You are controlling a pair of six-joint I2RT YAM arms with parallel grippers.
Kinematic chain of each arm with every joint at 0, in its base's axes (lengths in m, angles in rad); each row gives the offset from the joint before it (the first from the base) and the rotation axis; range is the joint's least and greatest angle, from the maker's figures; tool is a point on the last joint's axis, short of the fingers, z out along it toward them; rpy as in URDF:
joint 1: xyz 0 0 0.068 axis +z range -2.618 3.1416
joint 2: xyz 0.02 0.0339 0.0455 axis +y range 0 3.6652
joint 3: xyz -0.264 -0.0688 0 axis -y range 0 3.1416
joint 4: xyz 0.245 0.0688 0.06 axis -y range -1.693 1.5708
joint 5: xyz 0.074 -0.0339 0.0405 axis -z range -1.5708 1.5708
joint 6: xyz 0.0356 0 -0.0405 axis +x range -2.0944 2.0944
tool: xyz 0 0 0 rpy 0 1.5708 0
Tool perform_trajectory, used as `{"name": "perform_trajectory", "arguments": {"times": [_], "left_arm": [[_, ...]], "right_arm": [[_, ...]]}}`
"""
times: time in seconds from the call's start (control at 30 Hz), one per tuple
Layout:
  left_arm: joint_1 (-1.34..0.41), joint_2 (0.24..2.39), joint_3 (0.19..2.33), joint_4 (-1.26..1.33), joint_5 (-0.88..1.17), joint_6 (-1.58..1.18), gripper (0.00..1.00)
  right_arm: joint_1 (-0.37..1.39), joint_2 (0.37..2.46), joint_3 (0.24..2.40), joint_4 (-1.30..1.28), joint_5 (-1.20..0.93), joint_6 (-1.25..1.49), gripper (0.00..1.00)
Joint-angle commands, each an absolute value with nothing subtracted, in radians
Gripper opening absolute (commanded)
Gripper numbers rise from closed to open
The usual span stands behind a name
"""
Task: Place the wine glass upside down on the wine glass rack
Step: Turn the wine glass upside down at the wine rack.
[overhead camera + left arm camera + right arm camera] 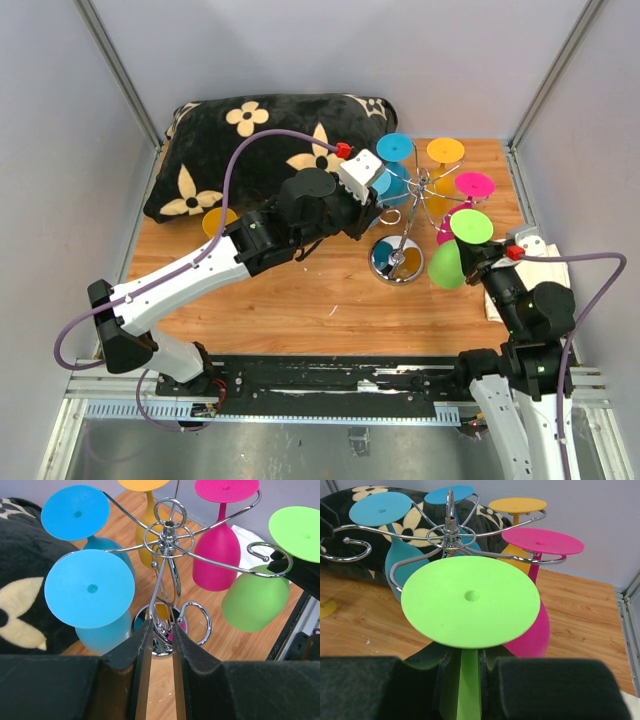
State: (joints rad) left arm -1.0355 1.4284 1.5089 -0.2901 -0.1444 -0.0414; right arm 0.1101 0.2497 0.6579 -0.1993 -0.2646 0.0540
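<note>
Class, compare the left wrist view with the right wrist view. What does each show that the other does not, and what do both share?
Left wrist only: the lower stem of the wine glass rack, and its mirrored base. Right wrist only: a yellow disc on the table. Both: the left gripper, the right gripper clamped on the stem of the green wine glass, the rack's hub and curled arms, two blue glasses, a yellow glass, a pink glass, the green glass and the flowered pillow.
</note>
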Motion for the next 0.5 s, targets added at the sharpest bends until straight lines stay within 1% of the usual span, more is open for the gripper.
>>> {"name": "perform_trajectory", "arguments": {"times": [0.0, 0.13, 0.27, 0.47], "left_arm": [[-1.031, 1.45, 1.523, -0.293, -0.152, -0.02, 0.25], [-1.03, 1.458, 1.522, -0.295, -0.157, -0.015, 0.25], [-1.031, 1.467, 1.515, -0.289, -0.161, -0.011, 0.24], [-1.03, 1.48, 1.507, -0.288, -0.153, -0.005, 0.19]], "right_arm": [[0.097, 0.294, 0.701, -0.153, -0.255, 0.034, 0.01], [0.097, 0.326, 0.701, -0.117, -0.276, 0.024, 0.01], [0.097, 0.353, 0.692, -0.082, -0.341, 0.017, 0.01], [0.097, 0.377, 0.664, -0.032, -0.398, 0.011, 0.01]]}}
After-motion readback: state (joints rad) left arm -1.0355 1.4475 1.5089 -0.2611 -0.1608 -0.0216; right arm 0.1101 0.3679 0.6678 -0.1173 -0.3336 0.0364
